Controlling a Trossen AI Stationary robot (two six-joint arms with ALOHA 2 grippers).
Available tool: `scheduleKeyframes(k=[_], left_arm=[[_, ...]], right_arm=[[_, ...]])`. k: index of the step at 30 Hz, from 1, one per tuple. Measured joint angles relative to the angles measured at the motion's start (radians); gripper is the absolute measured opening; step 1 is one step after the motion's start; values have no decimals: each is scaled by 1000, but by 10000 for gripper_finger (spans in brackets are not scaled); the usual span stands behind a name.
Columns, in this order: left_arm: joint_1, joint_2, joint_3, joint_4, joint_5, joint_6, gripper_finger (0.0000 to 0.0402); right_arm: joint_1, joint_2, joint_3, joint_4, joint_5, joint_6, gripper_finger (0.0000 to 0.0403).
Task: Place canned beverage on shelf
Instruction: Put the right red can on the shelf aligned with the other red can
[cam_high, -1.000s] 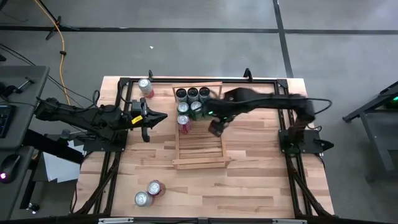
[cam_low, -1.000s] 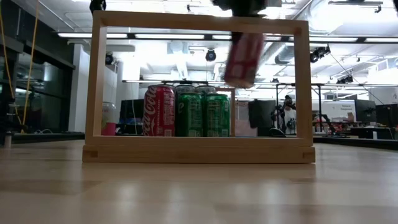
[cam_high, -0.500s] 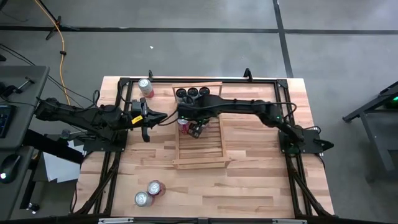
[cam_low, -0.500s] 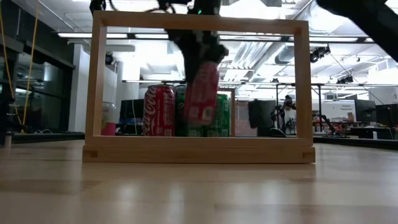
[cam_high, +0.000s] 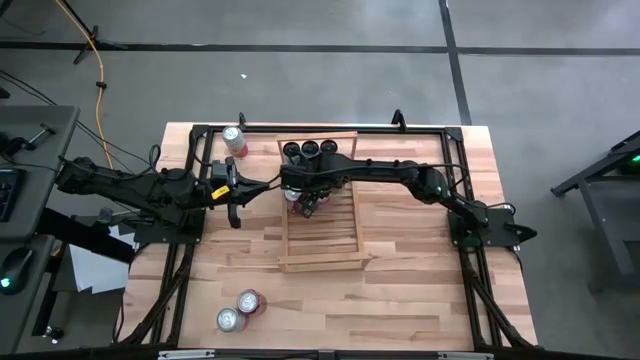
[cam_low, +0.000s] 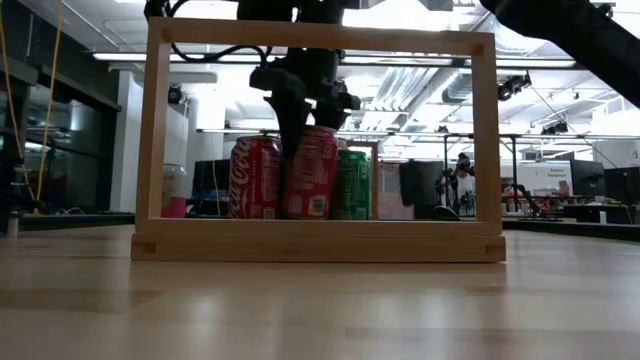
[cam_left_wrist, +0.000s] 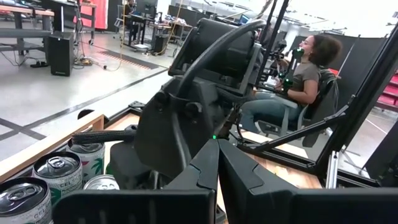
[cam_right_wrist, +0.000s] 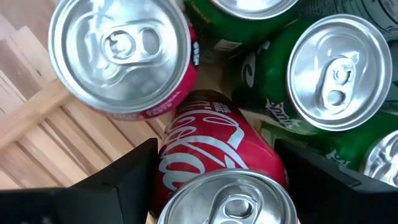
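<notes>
While the right claw (cam_low: 310, 120) grips the red Coca-Cola can (cam_low: 309, 172) from above, can sits low in the shelf (cam_high: 320, 262), second row, just beside another red Coke (cam_low: 256, 178) and a green can (cam_low: 351, 184). Judgement: seat it flat on the slats, release, lift straight up (neighbours are tight). Left claw (cam_high: 236, 190) parked over the bench (cam_high: 400, 290), clenched. Readable: "Coca-Cola" script.

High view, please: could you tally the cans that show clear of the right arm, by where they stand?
Back-row cans in the shelf: 3
Loose cans on the table: 3
Total: 6
Uncounted: those under the right pincer, shut on a red can in the shelf; left pincer waits beside it.
</notes>
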Motion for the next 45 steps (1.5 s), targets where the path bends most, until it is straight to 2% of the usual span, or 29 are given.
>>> scheduleKeyframes(k=[7, 12, 16, 26, 38, 42, 45], left_arm=[[0, 0, 0, 0, 0, 0, 0], [0, 0, 0, 0, 0, 0, 0], [0, 0, 0, 0, 0, 0, 0], [0, 0, 0, 0, 0, 0, 0], [0, 0, 0, -6, 2, 0, 0], [0, 0, 0, -10, 18, -1, 0], [0, 0, 0, -31, 37, -1, 0]], right_arm=[[-11, 0, 0, 5, -8, 4, 281], [-13, 0, 0, 21, 14, 6, 317], [-14, 0, 0, 25, 17, 6, 326], [-14, -4, 14, 47, 9, -37, 330], [-14, -79, 15, 50, 6, -158, 332], [-7, -120, 15, -1, 10, -196, 332], [17, -157, 11, -66, 59, -234, 328]])
